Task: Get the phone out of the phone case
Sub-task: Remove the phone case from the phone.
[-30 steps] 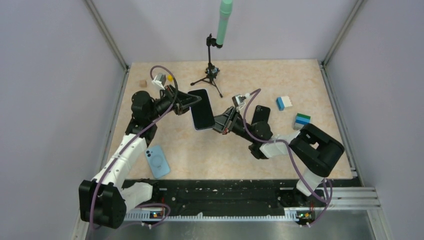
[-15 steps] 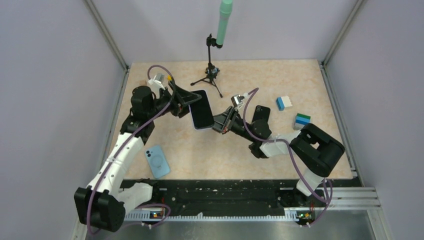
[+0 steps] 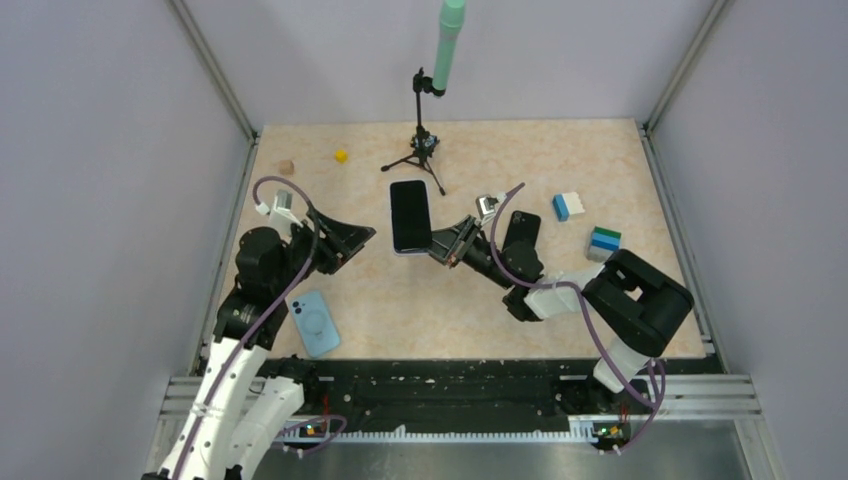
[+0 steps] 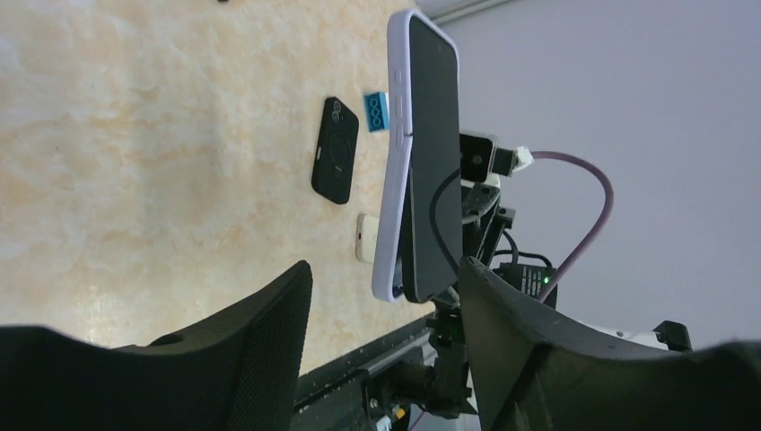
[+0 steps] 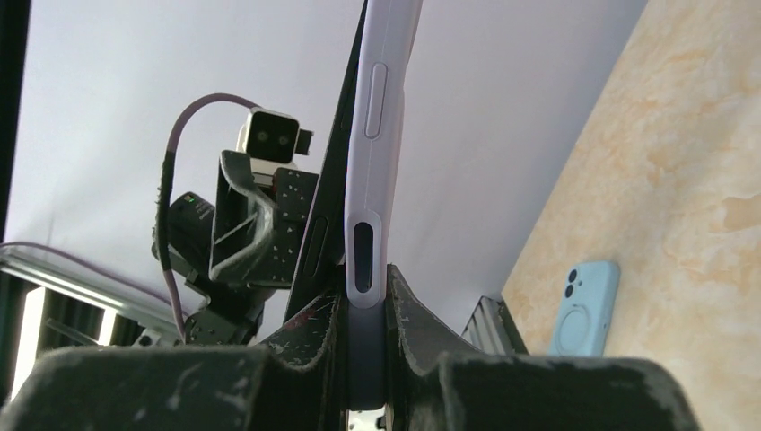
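- Lilac phone case (image 5: 372,135) is on the one phone (image 3: 411,216), with the dark screen showing.
- The right fingers (image 5: 422,350) are pinched tight on the bottom end of the lilac case alone. They hold it up off the worktop (image 3: 400,310), near the middle.
- The left fingers (image 4: 242,359) are spread wide with nothing in them. They are off to the left, apart from the phone.
- There are three phone cases in all. One is on the phone. One light blue phone case (image 3: 314,322) lies flat near the left arm. One black phone case (image 3: 521,229) lies flat by the right arm.
- Two brick stacks sit on the right side. One is a blue and white stack (image 3: 567,205). The other is a green, blue and white stack (image 3: 603,240).
- Two tiny cubes sit at the far left: one yellow cube (image 3: 341,155) and one wooden cube (image 3: 286,167).
- One black tripod (image 3: 424,145) stands at the back with a green stick (image 3: 449,40) on top.
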